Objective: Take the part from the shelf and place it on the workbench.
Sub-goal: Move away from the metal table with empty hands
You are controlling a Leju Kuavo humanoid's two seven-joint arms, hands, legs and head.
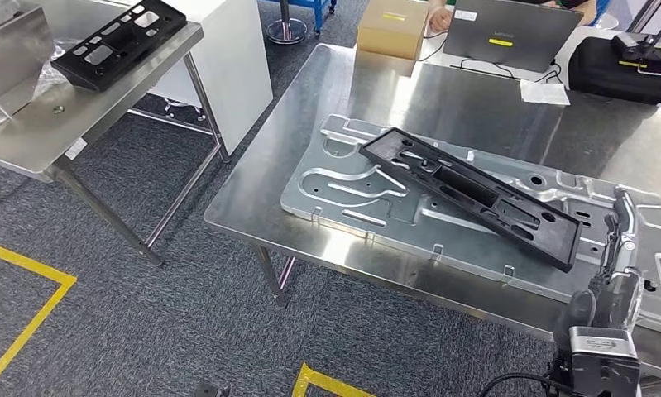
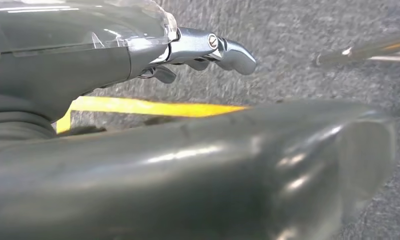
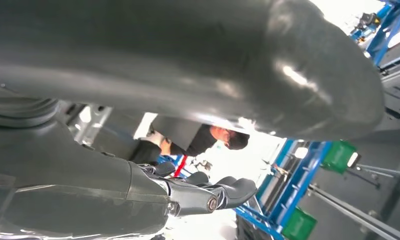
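part: long black plastic frame, lying flat and diagonal on the stamped metal panel on the big steel counter. It sits ahead of the right hand and off to its left, near but clearly not touching.

right hand: comes in at the lower right of the head view, just past the near end of the part, over the panel's right edge. Nothing in it; in the right wrist view the fingers stick out loosely with only air around them, so I'd call it let go and empty.

left hand: hanging down low. The left wrist view has it over grey carpet and a yellow floor line, fingers slightly curled but apart, holding nothing.

other stuff: a second black frame sits on the smaller steel table far off to the left of both hands. Cardboard box, laptop and a black case are at the far side of the counter, well beyond the right hand. There's a person behind the laptop.

progress: looks pretty much done to me, the part's on the counter and no hand is on it.

what's left: probably just pulling the right arm back clear. Can't tell whether the part's seated properly on the panel.
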